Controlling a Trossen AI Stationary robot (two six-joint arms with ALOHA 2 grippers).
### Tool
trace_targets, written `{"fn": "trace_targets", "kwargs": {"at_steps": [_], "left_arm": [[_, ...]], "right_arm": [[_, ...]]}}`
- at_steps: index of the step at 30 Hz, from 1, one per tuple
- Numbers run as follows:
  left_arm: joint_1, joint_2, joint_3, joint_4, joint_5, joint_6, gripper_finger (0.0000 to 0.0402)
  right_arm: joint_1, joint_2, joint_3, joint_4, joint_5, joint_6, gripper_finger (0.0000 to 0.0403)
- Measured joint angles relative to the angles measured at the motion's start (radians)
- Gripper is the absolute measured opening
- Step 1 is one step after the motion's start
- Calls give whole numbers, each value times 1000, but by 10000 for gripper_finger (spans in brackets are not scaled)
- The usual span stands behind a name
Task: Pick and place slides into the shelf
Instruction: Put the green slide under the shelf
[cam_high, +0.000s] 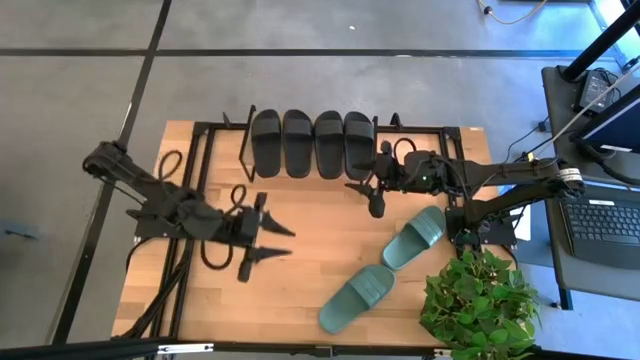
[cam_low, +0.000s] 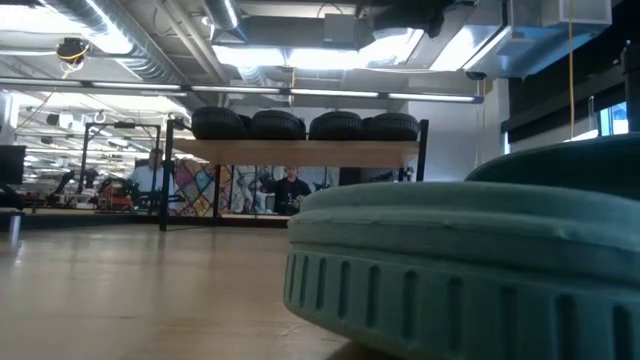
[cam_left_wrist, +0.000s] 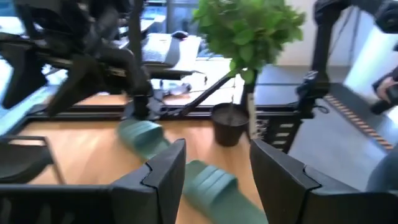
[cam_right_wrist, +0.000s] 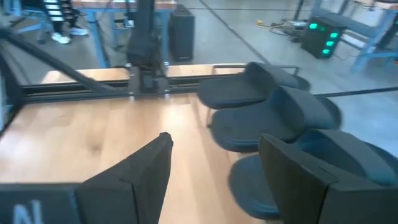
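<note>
Black slides (cam_high: 313, 144): 4 side by side on the shelf (cam_high: 225, 150), far side of the table (cam_high: 300, 285).
2 green slides (cam_high: 414, 237) lie near right beside a potted plant (cam_high: 478, 300). Right gripper (cam_high: 368, 195) hovers just near of the shelf, fingers spread; left gripper (cam_high: 278, 241) spread, empty, mid-table.

Four slides (cam_high: 313, 144) are set side by side on the shelf (cam_high: 420, 160) at the table's (cam_high: 300, 280) far edge. Two more slides (cam_high: 385, 268) are laid end to end on the table, nearer and to the right, just beside a plant (cam_high: 478, 300) placed at the near right corner
</note>
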Motion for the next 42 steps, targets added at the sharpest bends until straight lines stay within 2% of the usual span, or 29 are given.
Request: {"fn": "trace_targets", "kwargs": {"at_steps": [7,13,16,21,25,28,31,36,42], "left_arm": [[-45,-5,-152,201,11,0,171],[-42,-67,-302,379,178,-4,171],[-46,-123,-364,421,245,-12,171],[-87,-224,-454,423,260,-42,171],[-138,-296,-510,425,259,-52,171],[-166,-328,-541,422,252,-51,171],[-176,-345,-564,424,250,-51,171],[-176,-349,-580,420,249,-51,171],[-176,-349,-580,421,249,-52,171]], "right_arm": [[98,0,2,-6,-18,4,240],[211,27,122,-238,257,149,240],[255,75,222,-404,317,316,240],[310,199,385,-822,337,702,239],[358,313,477,-1139,294,1011,228],[379,386,512,-1334,163,1192,220],[388,442,497,-1464,67,1284,217],[406,489,383,-1434,14,1268,217],[405,504,245,-1443,4,1375,217]]}}
